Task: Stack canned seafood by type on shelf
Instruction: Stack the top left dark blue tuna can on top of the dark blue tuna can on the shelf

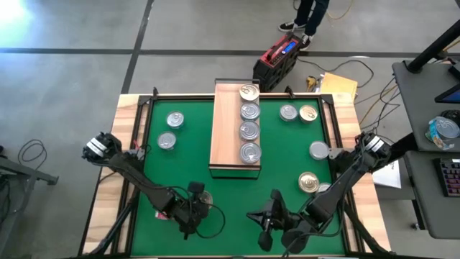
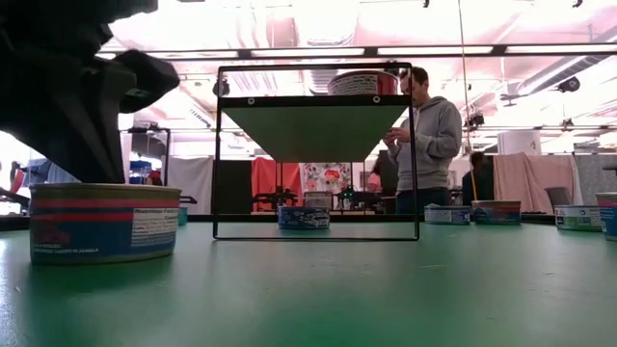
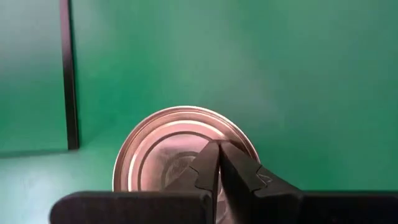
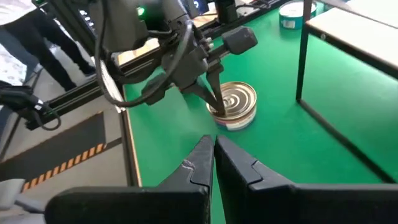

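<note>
Beneath the closed left pincer sits a can.

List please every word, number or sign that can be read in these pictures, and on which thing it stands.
None can be read.
Near can, low view: white label panel with print, too blurred to read.
Cans beyond the shelf: labels too small.
Can lids, high view: no text visible.

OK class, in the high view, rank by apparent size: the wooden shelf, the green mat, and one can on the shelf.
1. Green mat, largest.
2. Shelf.
3. Can on the shelf, smallest.
</note>
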`<state>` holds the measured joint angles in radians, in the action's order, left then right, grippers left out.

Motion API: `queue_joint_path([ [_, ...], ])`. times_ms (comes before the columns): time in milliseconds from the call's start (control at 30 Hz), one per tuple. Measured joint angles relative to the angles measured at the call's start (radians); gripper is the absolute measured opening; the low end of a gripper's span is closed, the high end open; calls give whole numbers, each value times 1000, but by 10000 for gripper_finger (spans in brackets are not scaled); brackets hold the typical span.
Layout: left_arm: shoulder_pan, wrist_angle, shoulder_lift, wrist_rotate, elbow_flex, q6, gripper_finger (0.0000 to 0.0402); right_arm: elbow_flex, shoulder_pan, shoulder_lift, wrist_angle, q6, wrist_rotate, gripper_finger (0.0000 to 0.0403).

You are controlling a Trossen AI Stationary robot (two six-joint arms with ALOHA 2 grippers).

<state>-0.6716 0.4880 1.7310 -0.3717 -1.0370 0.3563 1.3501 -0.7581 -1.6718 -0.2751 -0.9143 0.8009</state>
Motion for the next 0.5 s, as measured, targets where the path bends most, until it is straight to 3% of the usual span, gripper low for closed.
queue_joint_path([
  [500,-79,59,19,-98,-113,-5,0,-7,-2,-90,-5,-152,-58,9],
])
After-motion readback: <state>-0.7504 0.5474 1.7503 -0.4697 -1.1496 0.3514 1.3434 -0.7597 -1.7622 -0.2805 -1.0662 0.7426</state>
